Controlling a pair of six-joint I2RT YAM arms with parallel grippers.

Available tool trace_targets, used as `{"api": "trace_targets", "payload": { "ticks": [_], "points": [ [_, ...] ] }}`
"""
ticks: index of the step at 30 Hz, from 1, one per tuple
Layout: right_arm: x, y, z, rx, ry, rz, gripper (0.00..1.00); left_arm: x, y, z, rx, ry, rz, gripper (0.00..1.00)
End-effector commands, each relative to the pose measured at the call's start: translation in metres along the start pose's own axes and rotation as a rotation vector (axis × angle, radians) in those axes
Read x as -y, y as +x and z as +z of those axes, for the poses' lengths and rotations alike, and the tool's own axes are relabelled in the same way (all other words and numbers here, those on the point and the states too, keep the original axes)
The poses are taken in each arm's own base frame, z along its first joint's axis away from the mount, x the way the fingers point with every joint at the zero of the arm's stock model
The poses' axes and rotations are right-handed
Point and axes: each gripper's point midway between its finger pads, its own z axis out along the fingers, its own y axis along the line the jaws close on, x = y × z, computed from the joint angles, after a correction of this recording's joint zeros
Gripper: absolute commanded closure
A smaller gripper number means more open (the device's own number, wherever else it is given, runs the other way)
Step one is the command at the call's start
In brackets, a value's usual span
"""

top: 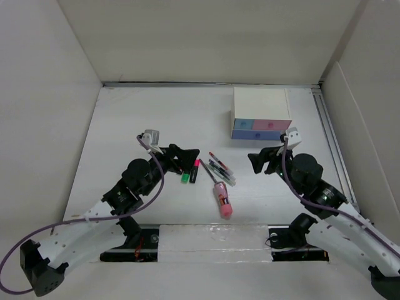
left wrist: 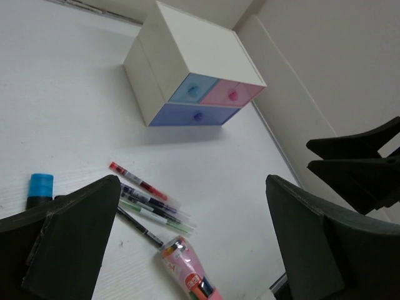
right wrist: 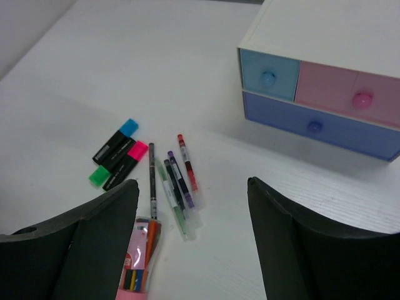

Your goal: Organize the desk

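Found left gripper point(left wrist: 191, 181) released: fingers spread wide, nothing held, poised well above the desk point(top: 144, 119). Found right gripper point(right wrist: 192, 182) likewise released and empty, raised over the desk and aimed toward the left one across the clutter, well apart from it.

Noted between the two, on the desk's near middle:
- Three black-bodied highlighters lying side by side, capped blue point(right wrist: 128, 127), pink point(right wrist: 139, 150) and green point(right wrist: 97, 175), just beside the left gripper's fingertips.
- Right of those, a loose row of thin pens, with a red pen point(right wrist: 186, 161) outermost and a black pen point(right wrist: 151, 172) nearest the highlighters.
- A pink pack of pens point(top: 223, 201) nearest the arm bases, its top at the black pen's lower end.

Recorded farther back, right of centre: a small white drawer box point(top: 261, 103), light-blue and pink drawers above one wide blue drawer, all shut.

Confirmed desk white, matte, enclosed by white walls point(top: 206, 37).
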Motion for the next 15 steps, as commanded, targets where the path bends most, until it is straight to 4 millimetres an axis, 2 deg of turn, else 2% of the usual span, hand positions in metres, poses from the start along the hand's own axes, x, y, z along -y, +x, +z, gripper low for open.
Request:
{"api": "trace_targets", "payload": {
  "ticks": [1,2,4,5,6,8,9,10,11,12,14,15],
  "points": [
    [0.004,-0.011,0.014,0.050,0.045,0.030,0.24,0.014,-0.009,0.004,0.018,0.050,0.011,0.01],
    [0.004,-0.009,0.017,0.046,0.049,0.029,0.25,0.015,-0.010,0.004,0.019,0.054,0.012,0.01],
    [0.006,-0.006,0.024,0.043,0.066,0.024,0.41,0.015,-0.007,0.005,0.008,0.062,0.015,0.01],
    [0.006,-0.005,0.031,0.046,0.071,0.027,0.55,0.016,-0.007,0.005,0.008,0.069,0.020,0.02],
    [0.006,-0.003,0.034,0.043,0.077,0.022,0.84,0.016,-0.005,0.005,0.003,0.073,0.026,0.06],
    [0.007,0.006,0.048,0.013,0.096,0.009,0.99,0.018,-0.004,0.005,0.004,0.084,0.029,0.15],
    [0.007,0.008,0.052,0.005,0.103,0.005,1.00,0.017,-0.003,0.005,0.003,0.089,0.035,0.28],
    [0.012,0.013,0.056,-0.014,0.122,-0.004,1.00,0.017,-0.003,0.004,0.003,0.091,0.036,0.42],
    [0.009,0.005,0.063,0.018,0.120,0.005,0.99,0.018,-0.003,0.005,0.009,0.095,0.036,0.56],
    [0.014,0.013,0.072,-0.007,0.142,-0.004,0.85,0.017,-0.002,0.005,0.009,0.093,0.036,0.72],
    [0.020,0.010,0.083,0.003,0.159,0.002,0.59,0.018,-0.003,0.006,0.010,0.098,0.036,0.76],
    [0.023,0.017,0.091,-0.017,0.164,-0.009,0.38,0.018,-0.002,0.006,0.006,0.097,0.038,0.74]
  ]
}}
